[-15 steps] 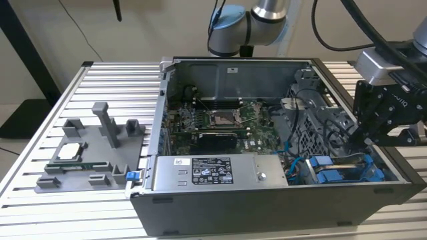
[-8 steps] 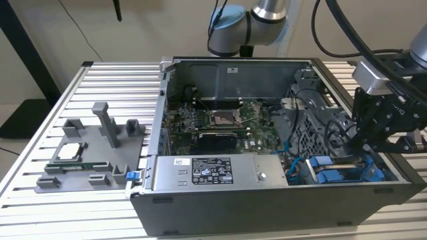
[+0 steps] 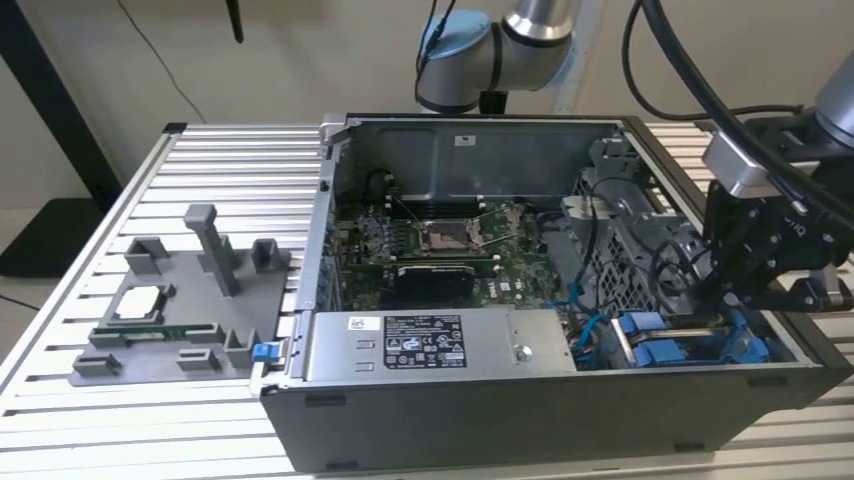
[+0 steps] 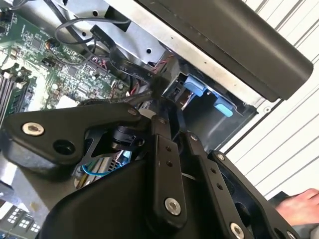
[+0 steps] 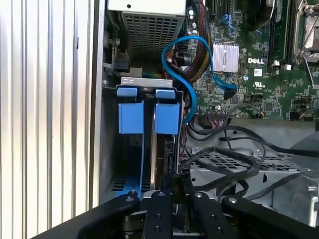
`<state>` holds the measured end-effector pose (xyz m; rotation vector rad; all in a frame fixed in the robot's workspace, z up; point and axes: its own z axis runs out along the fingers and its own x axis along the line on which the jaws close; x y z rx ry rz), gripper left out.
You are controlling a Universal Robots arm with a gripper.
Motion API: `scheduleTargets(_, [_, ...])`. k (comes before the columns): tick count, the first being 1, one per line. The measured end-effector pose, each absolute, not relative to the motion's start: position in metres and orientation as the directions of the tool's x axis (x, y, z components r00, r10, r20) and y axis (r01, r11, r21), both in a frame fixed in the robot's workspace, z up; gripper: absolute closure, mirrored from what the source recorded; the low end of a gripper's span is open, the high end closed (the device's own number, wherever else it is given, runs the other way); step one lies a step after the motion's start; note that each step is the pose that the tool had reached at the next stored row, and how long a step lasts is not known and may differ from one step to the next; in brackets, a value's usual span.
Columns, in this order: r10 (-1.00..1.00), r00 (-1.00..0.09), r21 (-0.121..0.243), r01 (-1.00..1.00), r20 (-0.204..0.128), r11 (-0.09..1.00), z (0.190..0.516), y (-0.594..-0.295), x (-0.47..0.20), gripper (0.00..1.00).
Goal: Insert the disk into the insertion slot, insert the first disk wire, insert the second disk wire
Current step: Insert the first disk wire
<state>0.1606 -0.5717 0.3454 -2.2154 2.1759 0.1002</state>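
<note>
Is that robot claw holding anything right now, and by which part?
It cannot be told. The gripper sits right over the edge of the disk in the insertion slot, but its own body hides the contact.

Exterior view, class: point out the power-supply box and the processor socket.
power-supply box [image 3: 407, 342]: exterior view, on its white sticker.
processor socket [image 3: 445, 237]: exterior view, on its silver centre.
</note>
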Motion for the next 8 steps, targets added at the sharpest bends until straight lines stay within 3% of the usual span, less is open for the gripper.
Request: scheduleTargets(8, [-0.997,0.016,0.02,-1.0,-0.07,-0.017,0.342,-0.5718,0.1628,1.0])
